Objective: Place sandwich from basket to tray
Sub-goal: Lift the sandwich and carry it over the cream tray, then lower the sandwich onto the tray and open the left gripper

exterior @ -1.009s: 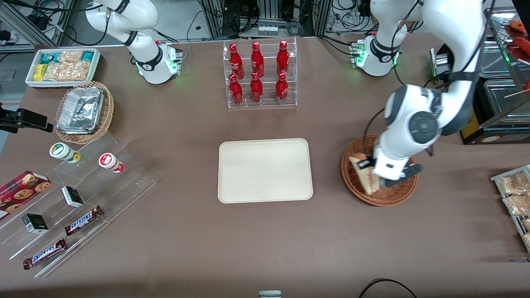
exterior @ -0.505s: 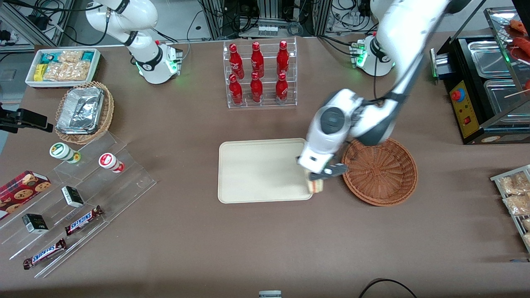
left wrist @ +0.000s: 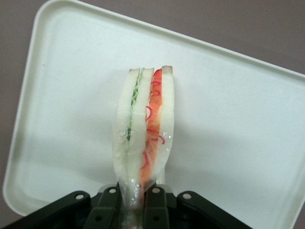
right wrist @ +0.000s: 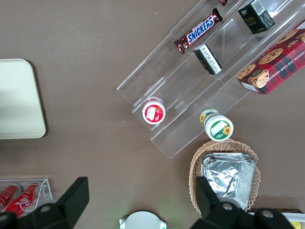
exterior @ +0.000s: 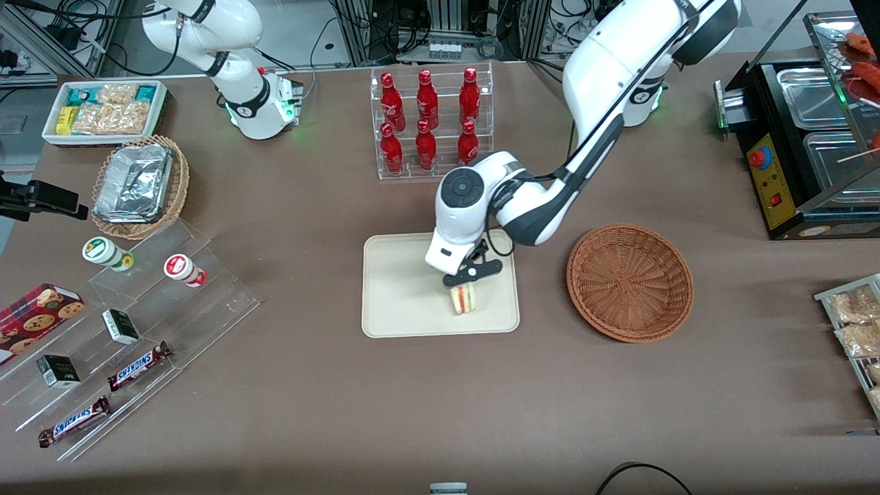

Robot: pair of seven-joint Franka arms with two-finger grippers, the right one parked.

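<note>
My left gripper [exterior: 469,280] hangs over the cream tray [exterior: 399,289], shut on the sandwich [exterior: 463,298], a pale wedge in clear wrap with red and green filling at its edge. In the wrist view the sandwich [left wrist: 144,129] stands on edge between the black fingers [left wrist: 155,210], which pinch its wrapped end, with the tray [left wrist: 238,124] spread beneath it. Whether the sandwich touches the tray I cannot tell. The reddish-brown wicker basket [exterior: 630,282] sits empty beside the tray, toward the working arm's end of the table.
A clear rack of red bottles [exterior: 430,124] stands farther from the front camera than the tray. Toward the parked arm's end are a foil-lined tan basket [exterior: 137,185], a white bin of snack packets [exterior: 103,110] and a clear stepped stand [exterior: 124,330] with candy bars and cups.
The gripper carried the sandwich out of the basket, across the tray's edge, to above the tray's nearer part. The basket is left empty.
</note>
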